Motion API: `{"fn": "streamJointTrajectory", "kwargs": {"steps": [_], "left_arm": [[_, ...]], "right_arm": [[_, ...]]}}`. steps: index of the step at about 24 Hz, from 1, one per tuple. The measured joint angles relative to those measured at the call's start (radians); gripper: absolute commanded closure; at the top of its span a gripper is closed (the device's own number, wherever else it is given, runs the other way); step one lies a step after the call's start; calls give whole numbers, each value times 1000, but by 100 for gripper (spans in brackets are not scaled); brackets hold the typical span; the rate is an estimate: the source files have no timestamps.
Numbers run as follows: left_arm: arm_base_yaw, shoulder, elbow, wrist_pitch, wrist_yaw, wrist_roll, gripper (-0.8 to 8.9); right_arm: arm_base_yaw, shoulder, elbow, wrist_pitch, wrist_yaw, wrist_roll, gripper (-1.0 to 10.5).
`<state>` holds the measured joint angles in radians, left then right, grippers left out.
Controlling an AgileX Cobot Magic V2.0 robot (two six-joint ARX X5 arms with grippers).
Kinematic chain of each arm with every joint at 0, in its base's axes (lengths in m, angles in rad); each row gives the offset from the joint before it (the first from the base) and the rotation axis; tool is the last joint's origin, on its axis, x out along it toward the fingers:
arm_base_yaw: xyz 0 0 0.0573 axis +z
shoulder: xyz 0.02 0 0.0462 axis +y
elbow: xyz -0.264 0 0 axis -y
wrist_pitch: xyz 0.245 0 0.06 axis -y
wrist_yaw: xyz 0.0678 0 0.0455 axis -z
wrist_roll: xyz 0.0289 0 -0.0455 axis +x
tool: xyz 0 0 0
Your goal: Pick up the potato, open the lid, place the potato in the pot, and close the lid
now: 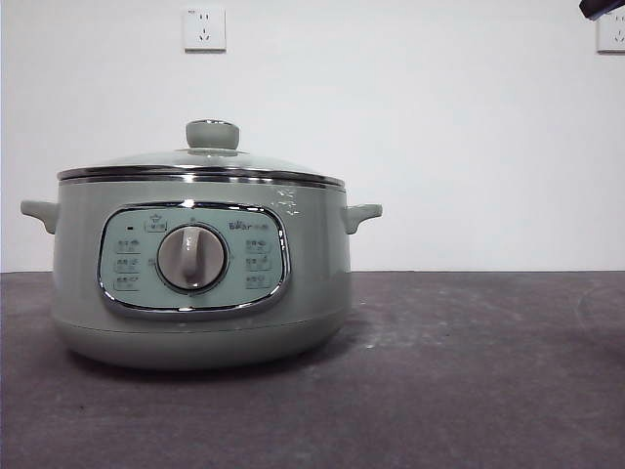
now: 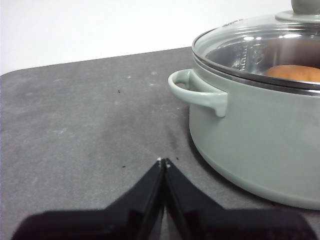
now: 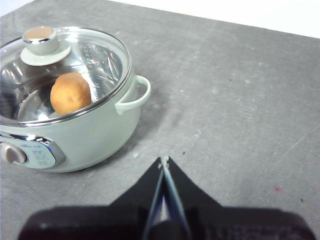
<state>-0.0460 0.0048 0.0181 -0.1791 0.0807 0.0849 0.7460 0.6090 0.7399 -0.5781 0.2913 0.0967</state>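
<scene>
Potato (image 3: 70,93) inside lidded pot (image 1: 200,269), panel lettering illegible.

This looks like a bare test room or lab bench rather than a lived-in kitchen. A plain white wall (image 1: 439,147) runs behind a dark grey table (image 1: 469,371) whose matte top is scuffed and dusted with pale marks. Two white wall sockets (image 1: 204,29) sit high on the wall, one at each side, neither with anything plugged in. The only kitchen-like thing is a sage-green electric pot (image 1: 200,274) standing alone on the table, a glass lid (image 3: 60,75) resting on it.
</scene>
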Motion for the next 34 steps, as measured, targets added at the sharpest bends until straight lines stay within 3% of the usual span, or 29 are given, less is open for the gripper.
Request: {"fn": "streamJointTrajectory", "kwargs": {"steps": [12, 15, 19, 24, 29, 34], "left_arm": [[0, 0, 0, 0, 0, 0, 816], [0, 0, 0, 0, 0, 0, 817], [0, 0, 0, 0, 0, 0, 816], [0, 0, 0, 0, 0, 0, 817], [0, 0, 0, 0, 0, 0, 816], [0, 0, 0, 0, 0, 0, 816]], "right_arm": [[-7, -18, 0, -5, 28, -4, 962], [-94, -112, -3, 2, -22, -38, 962], [-337, -282, -111, 132, -254, -122, 962], [-504, -423, -295, 283, -265, -162, 962], [-542, -493, -463, 370, -272, -166, 962], [-569, -530, -596, 445, -338, -163, 962]]}}
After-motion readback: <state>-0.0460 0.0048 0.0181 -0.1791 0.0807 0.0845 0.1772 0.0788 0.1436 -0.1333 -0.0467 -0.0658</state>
